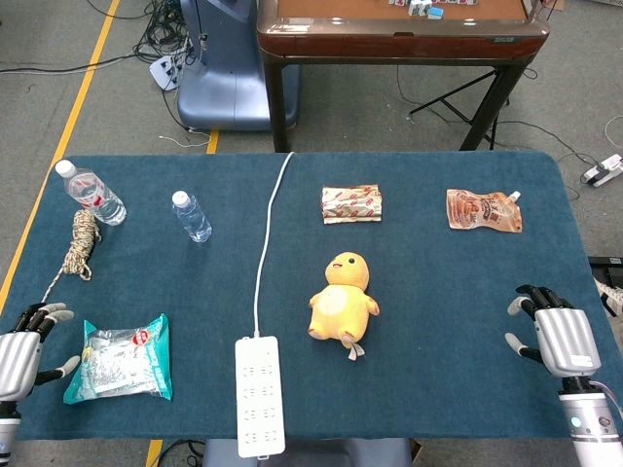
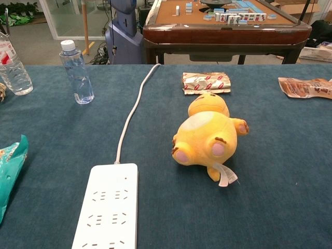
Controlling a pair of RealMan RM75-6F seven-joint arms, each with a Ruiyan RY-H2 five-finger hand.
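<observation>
A yellow plush duck (image 1: 343, 298) (image 2: 206, 136) lies on its back in the middle of the blue table (image 1: 438, 272). My left hand (image 1: 24, 342) hovers at the near left corner, fingers spread, holding nothing, just left of a teal snack bag (image 1: 122, 358) (image 2: 9, 166). At the near right edge my right hand (image 1: 557, 334) is empty too, fingers apart, well right of the duck. Neither hand shows in the chest view.
A white power strip (image 1: 260, 394) (image 2: 108, 208) with its cable (image 1: 265, 233) runs down the middle. Two water bottles (image 1: 92, 193) (image 1: 192, 215), a coiled rope (image 1: 84, 240), a red-white packet (image 1: 351, 203) and an orange pouch (image 1: 483, 210) lie further back. A mahjong table (image 1: 399, 34) stands behind.
</observation>
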